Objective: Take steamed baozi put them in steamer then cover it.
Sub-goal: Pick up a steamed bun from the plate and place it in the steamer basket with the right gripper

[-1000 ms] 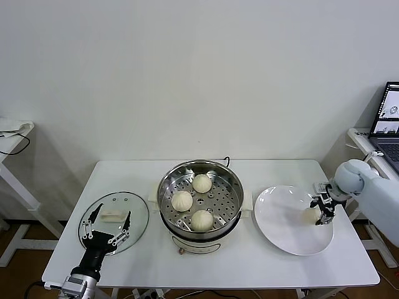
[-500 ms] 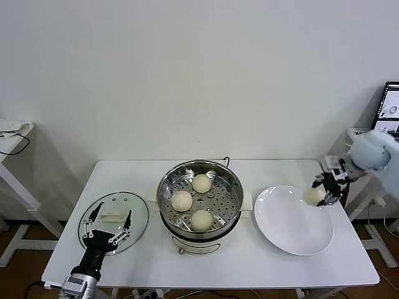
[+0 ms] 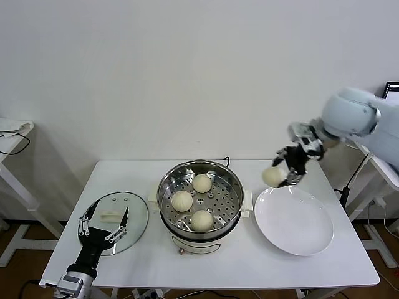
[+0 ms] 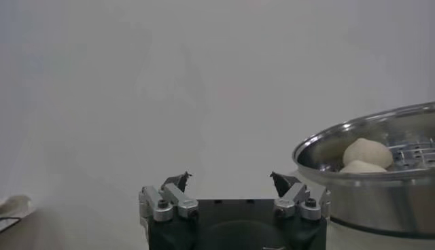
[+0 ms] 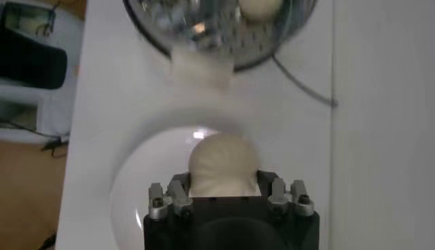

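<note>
Currently your right gripper (image 3: 282,174) is clamped on one baozi (image 3: 272,177), held in the air above the plate's (image 3: 293,219) 11 o'clock edge, right of the steamer (image 3: 199,198). Three buns (image 3: 202,183) sit on its tray at 12, 9 and 6 o'clock. Your left gripper (image 3: 101,229) hangs spread wide over the cover (image 3: 114,222), at the steamer's 9 o'clock.

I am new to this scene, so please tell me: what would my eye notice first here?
First, the right end effector holding a steamed baozi in the air above the far edge of the white plate. Next, the shiny steamer at the table's centre, with three buns on its tray. The cover lies at the left, near the open left end effector.
</note>
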Tool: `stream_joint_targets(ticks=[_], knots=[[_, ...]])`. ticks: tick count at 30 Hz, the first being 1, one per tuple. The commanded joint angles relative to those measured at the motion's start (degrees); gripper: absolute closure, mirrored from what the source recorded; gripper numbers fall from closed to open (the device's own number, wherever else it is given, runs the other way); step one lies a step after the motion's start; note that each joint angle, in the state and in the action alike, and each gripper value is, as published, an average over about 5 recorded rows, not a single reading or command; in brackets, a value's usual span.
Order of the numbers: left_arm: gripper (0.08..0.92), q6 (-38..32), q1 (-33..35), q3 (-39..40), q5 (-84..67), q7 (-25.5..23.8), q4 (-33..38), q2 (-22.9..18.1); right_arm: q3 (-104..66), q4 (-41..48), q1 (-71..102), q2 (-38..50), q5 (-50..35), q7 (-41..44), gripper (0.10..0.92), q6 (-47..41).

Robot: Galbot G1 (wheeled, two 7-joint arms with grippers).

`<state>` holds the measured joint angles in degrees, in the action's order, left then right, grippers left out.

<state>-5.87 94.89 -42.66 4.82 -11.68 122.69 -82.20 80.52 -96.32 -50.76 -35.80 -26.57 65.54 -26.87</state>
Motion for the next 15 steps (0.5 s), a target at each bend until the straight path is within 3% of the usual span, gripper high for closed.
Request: stream_joint_targets(ticks=[1, 15], knots=[[0.177, 0.01, -0.06, -0.35, -0.64, -0.04, 0.62, 0.12, 9.59, -4.17, -10.21, -17.04, -12.62, -4.67, 0.372, -8.82], [0.177, 0.09, -0.28, -1.58, -1.14, -0.09, 0.74, 0.18, 3.04, 6.21, 8.32, -25.20, -3.57, -4.78, 0.372, -10.22]])
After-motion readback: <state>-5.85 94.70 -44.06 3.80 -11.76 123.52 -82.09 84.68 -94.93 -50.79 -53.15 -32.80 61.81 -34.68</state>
